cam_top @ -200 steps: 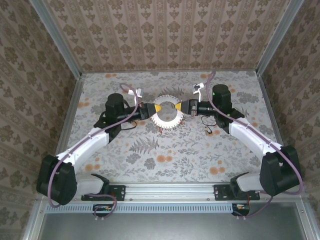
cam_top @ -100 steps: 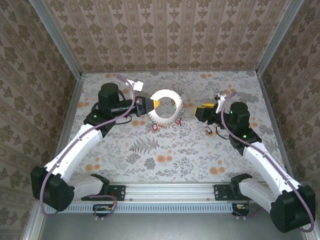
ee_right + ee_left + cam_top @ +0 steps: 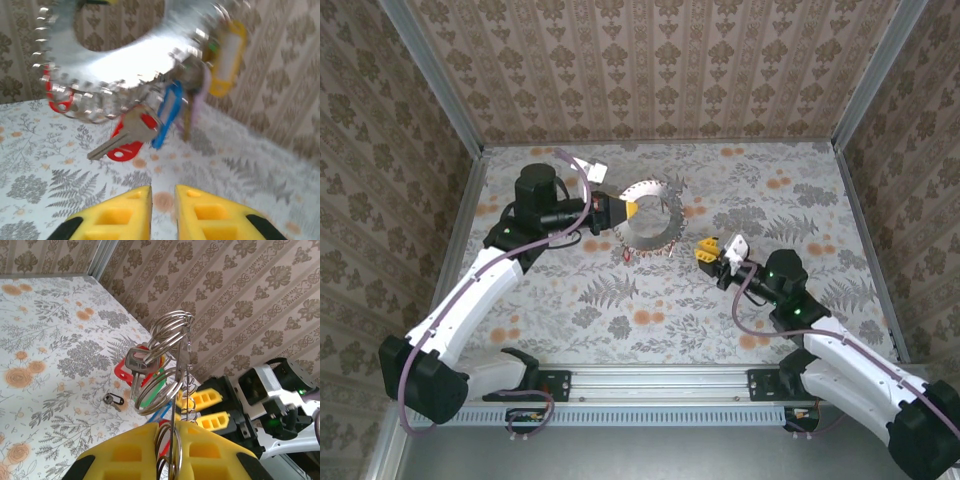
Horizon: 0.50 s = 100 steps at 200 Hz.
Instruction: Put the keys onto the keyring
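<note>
Overhead view of the table (image 3: 650,310), floral-patterned, with the left arm (image 3: 480,290) reaching to mid-table and the right arm (image 3: 840,340) at lower right. At centre, the keyring (image 3: 655,212), a flat silver ring edged with small wire loops, hangs clear of the table.

The left gripper (image 3: 630,211) clamps its left edge, with its yellow fingers (image 3: 130,455) pressed together on the ring wire. The right gripper (image 3: 708,250) sits near the ring, below and to its right, not touching it. Its fingers (image 3: 200,215) are drawn almost together with a thin slit between them, and they grasp nothing.

Dangling under the ring are a yellow tag (image 3: 227,47), a blue tag (image 3: 169,111) and a silver key (image 3: 127,131) against red plastic. The fringe is blurred in the right wrist view. A small dark item (image 3: 114,400), possibly a clip, lies on the table.
</note>
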{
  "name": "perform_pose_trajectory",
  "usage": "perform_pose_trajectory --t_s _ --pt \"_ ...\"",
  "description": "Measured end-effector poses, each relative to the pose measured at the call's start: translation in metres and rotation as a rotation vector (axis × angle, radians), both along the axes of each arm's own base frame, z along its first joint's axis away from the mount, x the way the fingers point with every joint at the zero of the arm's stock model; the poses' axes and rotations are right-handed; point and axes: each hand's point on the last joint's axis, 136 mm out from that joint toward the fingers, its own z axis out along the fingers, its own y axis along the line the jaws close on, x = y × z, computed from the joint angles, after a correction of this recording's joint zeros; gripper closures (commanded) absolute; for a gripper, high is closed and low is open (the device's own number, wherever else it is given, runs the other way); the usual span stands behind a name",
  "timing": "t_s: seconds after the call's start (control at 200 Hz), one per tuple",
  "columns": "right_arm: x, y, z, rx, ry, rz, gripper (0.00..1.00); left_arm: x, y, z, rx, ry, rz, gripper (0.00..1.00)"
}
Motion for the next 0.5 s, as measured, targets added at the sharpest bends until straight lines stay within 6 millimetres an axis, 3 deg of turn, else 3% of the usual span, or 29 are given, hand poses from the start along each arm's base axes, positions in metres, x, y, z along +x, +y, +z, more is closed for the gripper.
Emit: perform_pose_trajectory --t_s 0.19,0.5 --pt "-0.014 0.023 0.017 -0.028 -0.161 0.04 0.84 0.0 0.0 0.002 0.001 -0.015 -0.002 1.0" --pt "-0.013 0.037 0.012 -0.075 -0.223 0.044 0.81 -0.002 0.0 0.0 0.009 -0.011 -0.012 1.0"
